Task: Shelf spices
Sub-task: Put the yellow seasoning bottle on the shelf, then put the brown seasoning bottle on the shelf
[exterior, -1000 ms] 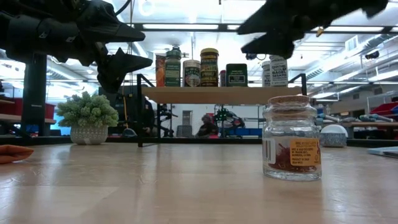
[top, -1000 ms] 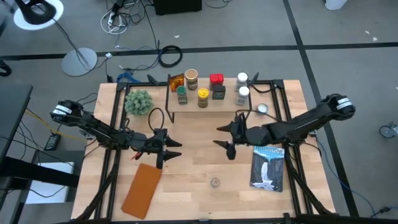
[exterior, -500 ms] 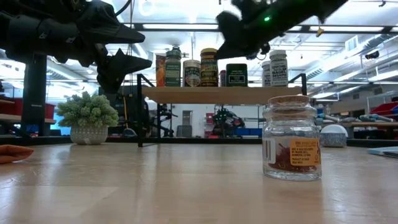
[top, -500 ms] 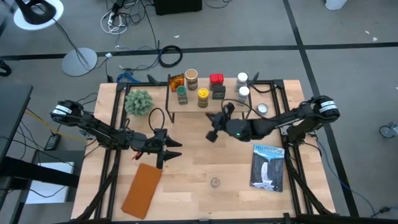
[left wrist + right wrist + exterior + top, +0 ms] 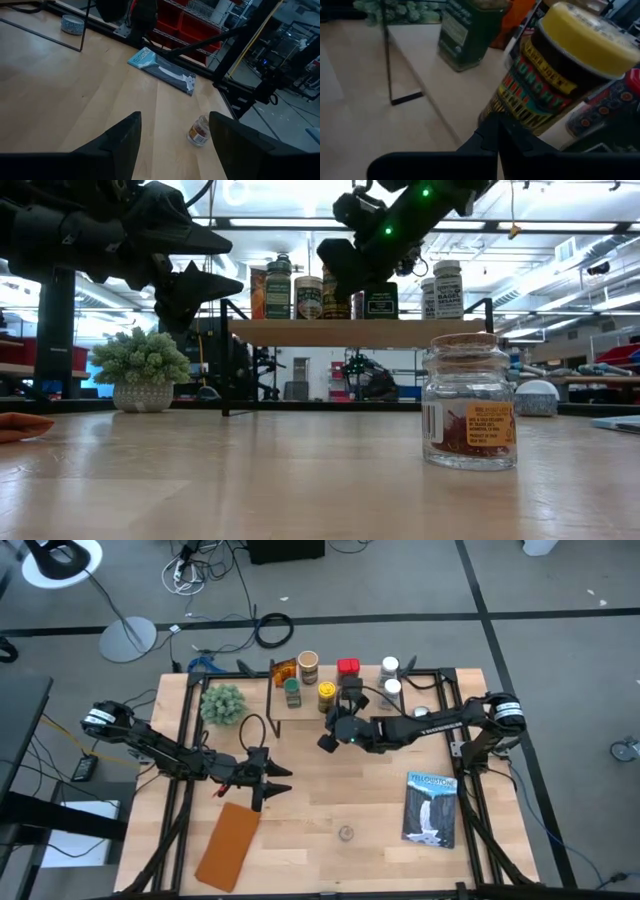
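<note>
Swung in from mid-table, the right gripper (image 5: 327,741) now sits with fingers pinched shut and empty at the shelf's (image 5: 300,712) front edge, the yellow-lidded jar (image 5: 555,75) just beyond its tips. Behind it stand other spice containers. Well apart, the left gripper (image 5: 278,780) hovers spread wide, empty.

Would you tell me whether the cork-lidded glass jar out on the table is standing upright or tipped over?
Upright. The cork-lidded jar stands on its base on the table in the low view, cork on top, label level.
</note>
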